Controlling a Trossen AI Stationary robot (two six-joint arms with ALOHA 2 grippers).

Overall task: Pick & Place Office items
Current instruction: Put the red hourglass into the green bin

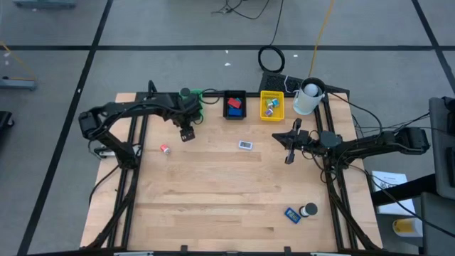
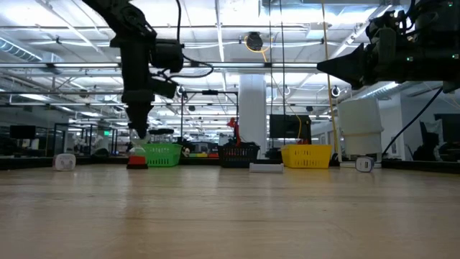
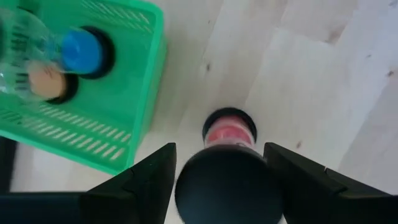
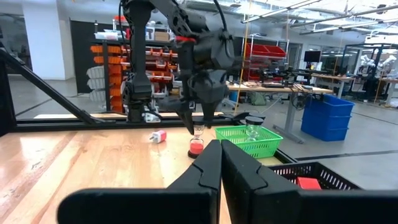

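A small hourglass [image 3: 229, 127] with black caps and red sand stands upright on its bottom cap on the table, just beside the green tray [image 3: 124, 124]. My left gripper [image 3: 219, 149] points down over it, open, with one finger on each side of the top cap [image 3: 227, 190]. The right wrist view shows the same hourglass [image 4: 197, 142] under the left gripper [image 4: 199, 127]. A second hourglass [image 3: 78, 53] with blue sand is inside the green tray. My right gripper [image 4: 221, 162] is shut and empty, held level above the table's right side [image 1: 290, 146]. My left gripper comes from above with its fingers on either side of the hourglass's top cap [image 3: 227, 190]. Dark cap against dark fingers: I cannot tell whether they touch it. The hourglass stands upright with its bottom cap [image 2: 136, 164] on the table.
A black tray [image 1: 234, 104] with blue and red blocks, a yellow tray [image 1: 271, 105] and a white cup [image 1: 307, 98] line the far edge. Loose on the table lie a small red-and-white piece [image 1: 165, 148], a white piece [image 1: 245, 145], a blue block [image 1: 292, 214] and a dark round item [image 1: 308, 210].
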